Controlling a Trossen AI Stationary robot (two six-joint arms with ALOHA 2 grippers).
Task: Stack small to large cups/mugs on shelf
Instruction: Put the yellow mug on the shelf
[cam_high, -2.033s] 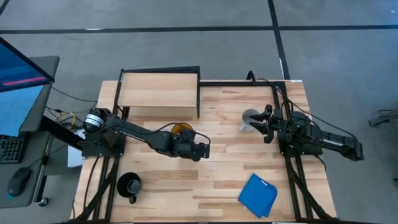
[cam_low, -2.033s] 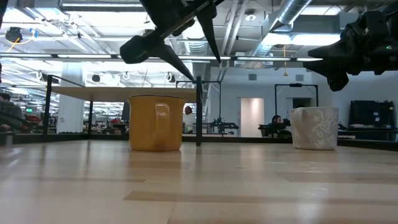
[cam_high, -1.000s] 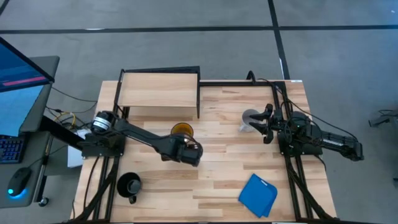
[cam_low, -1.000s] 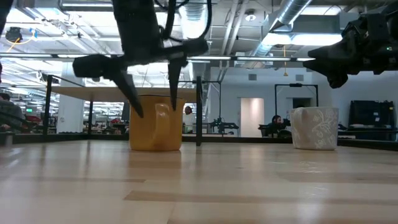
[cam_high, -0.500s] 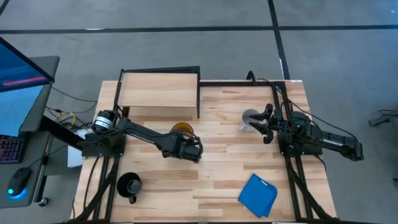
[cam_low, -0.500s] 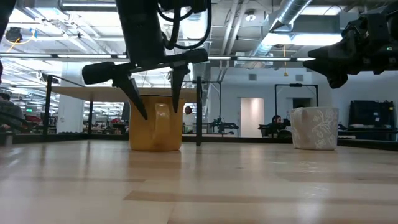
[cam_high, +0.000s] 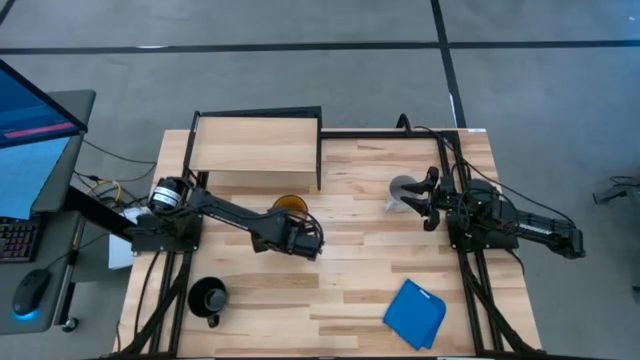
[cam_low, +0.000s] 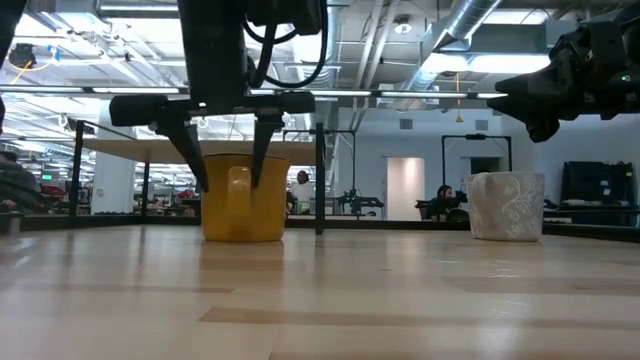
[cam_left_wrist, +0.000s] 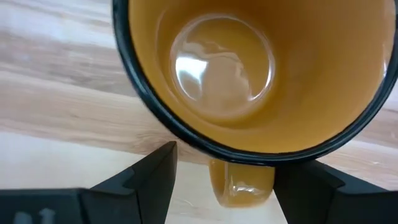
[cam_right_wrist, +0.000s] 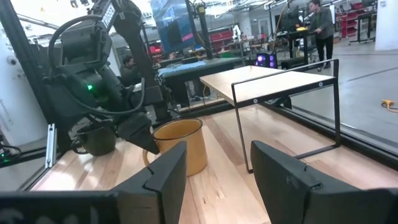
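The yellow-orange mug (cam_high: 291, 206) (cam_low: 243, 200) stands upright on the table in front of the shelf (cam_high: 255, 148), its handle (cam_left_wrist: 241, 184) toward the table's near side. My left gripper (cam_low: 228, 178) hangs over it, pointing steeply down and open, one finger on each side of the handle. The pale grey-white mug (cam_high: 402, 190) (cam_low: 507, 205) stands at the right. My right gripper (cam_high: 429, 200) waits open and level beside it. The black mug (cam_high: 208, 298) stands near the front left corner. My left gripper comes from above, slanting from the table's near side, with its fingers on either side of the yellow mug's handle. One finger (cam_left_wrist: 305, 186) stands right against the handle's side (cam_left_wrist: 268, 182). I cannot tell whether it touches. The mug stands on the table.
A folded blue cloth (cam_high: 415, 313) lies near the front right. The shelf's black frame posts (cam_low: 320, 180) stand just behind the yellow mug. Bare wood lies between the two arms.
My left gripper has gone toward the table's left and far edges, onto the yellow mug, and has tipped steeper. Its fingers, still open, now stand on either side of the handle. The mug has shifted slightly, and its handle still points toward the near edge.
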